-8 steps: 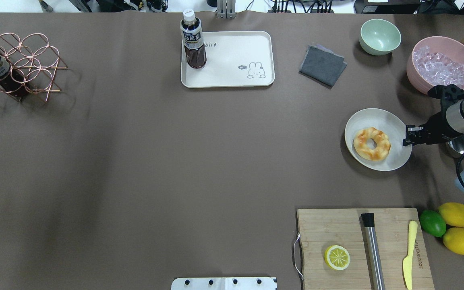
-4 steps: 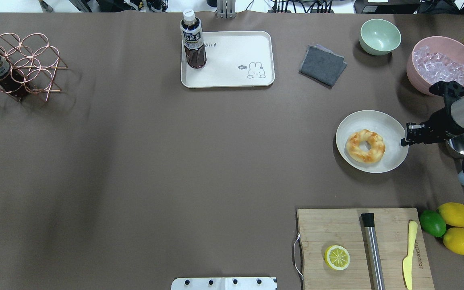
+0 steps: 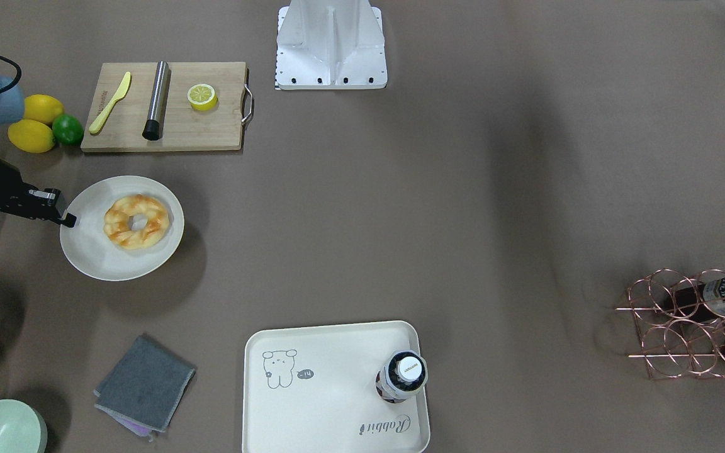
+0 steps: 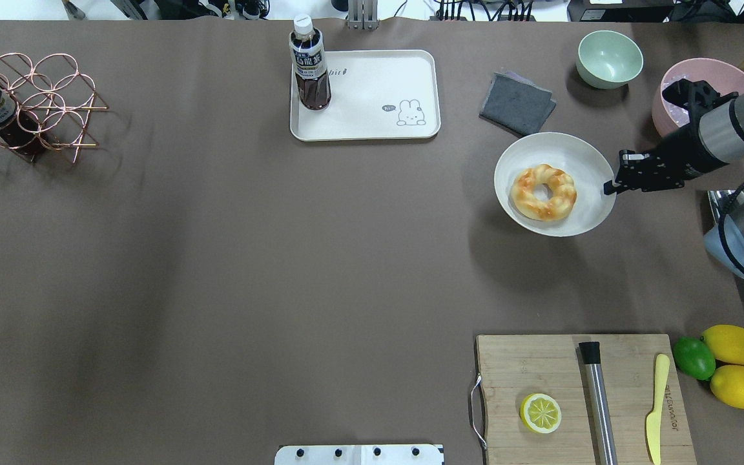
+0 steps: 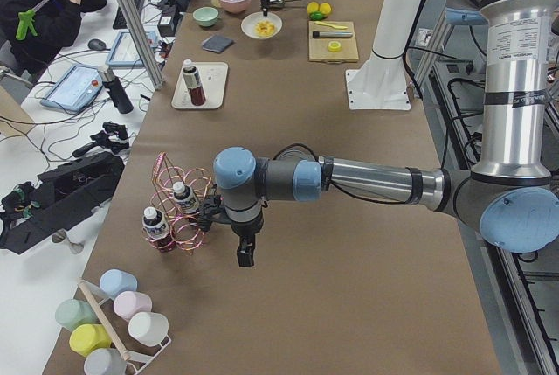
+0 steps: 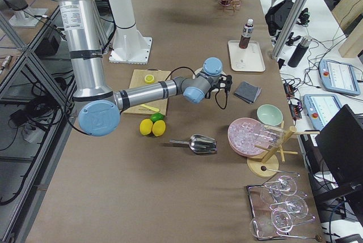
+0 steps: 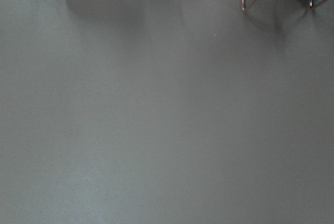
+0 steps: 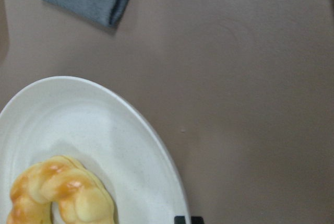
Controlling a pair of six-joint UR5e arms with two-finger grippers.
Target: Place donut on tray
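On your brown surface, the cream tray sits midway along the edge opposite the robot, a bottle standing in it. Toward the right end, the round plate carries the donut. You'll see the right tool clamped on its rim. Whether the left tool is apart or together, you cannot tell.
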